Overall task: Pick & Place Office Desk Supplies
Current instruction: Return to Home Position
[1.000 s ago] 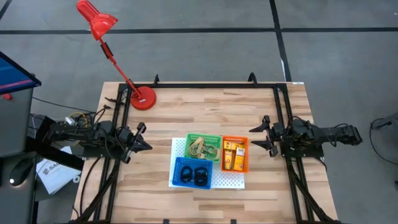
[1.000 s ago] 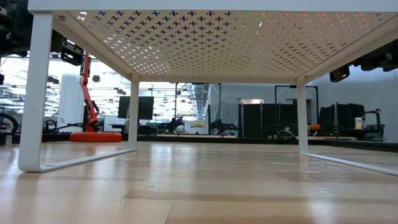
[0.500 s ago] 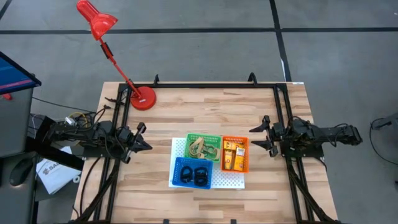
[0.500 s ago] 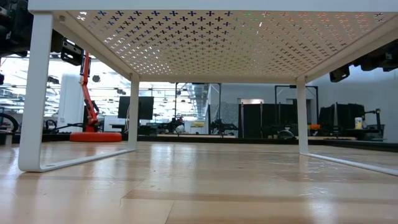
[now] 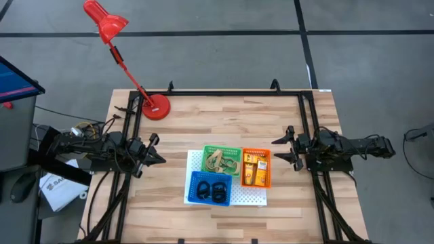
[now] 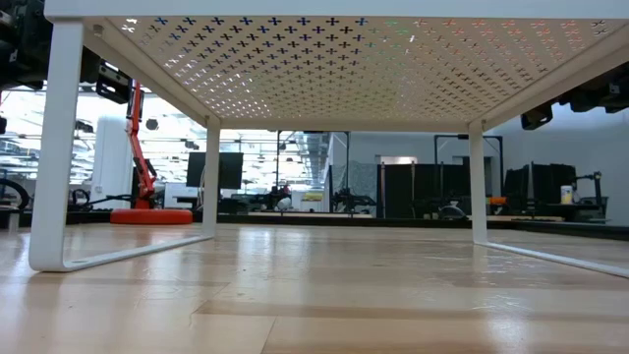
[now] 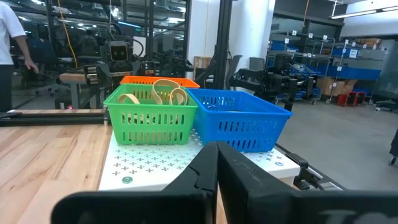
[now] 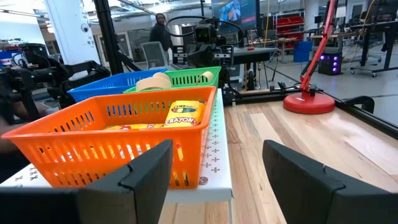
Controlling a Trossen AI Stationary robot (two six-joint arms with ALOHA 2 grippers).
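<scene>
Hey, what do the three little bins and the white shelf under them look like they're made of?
The orange bin, green bin and blue bin look like molded plastic: slotted walls, slight sheen. The white shelf is probably painted sheet metal: thin, punched with small crosses.

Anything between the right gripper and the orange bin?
Nothing visible. The right gripper, open, sits near the table's right side facing the orange bin on the white shelf, with only bare wood between them. The left gripper waits at the left side.
</scene>
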